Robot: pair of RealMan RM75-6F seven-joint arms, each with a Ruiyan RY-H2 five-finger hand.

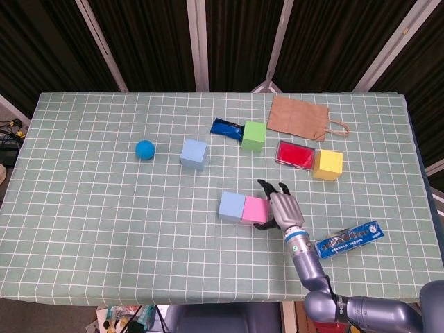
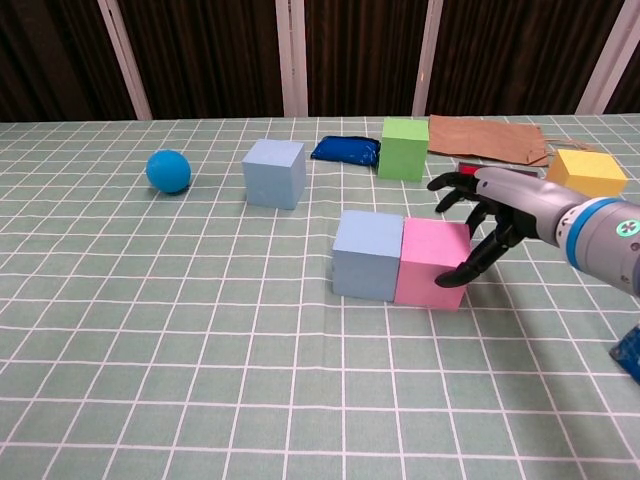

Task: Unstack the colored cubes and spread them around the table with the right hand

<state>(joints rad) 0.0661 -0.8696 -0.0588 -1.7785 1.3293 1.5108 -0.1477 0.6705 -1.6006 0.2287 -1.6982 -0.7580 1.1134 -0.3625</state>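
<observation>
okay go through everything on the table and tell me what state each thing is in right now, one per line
right hand: fingers spread, thumb touching the pink cube
pink cube: flat on the table, flush against a light blue cube
second light blue cube: standing alone
green cube: standing alone
yellow cube: standing alone
blue ball: at rest
paper bag: lying flat
left hand: not in view

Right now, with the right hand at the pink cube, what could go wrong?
The right hand touches the pink cube, which sits flush against a light blue cube. A push could drag both together instead of separating them. Pulled back toward the robot, the pink cube may slide toward the blue packet.
</observation>
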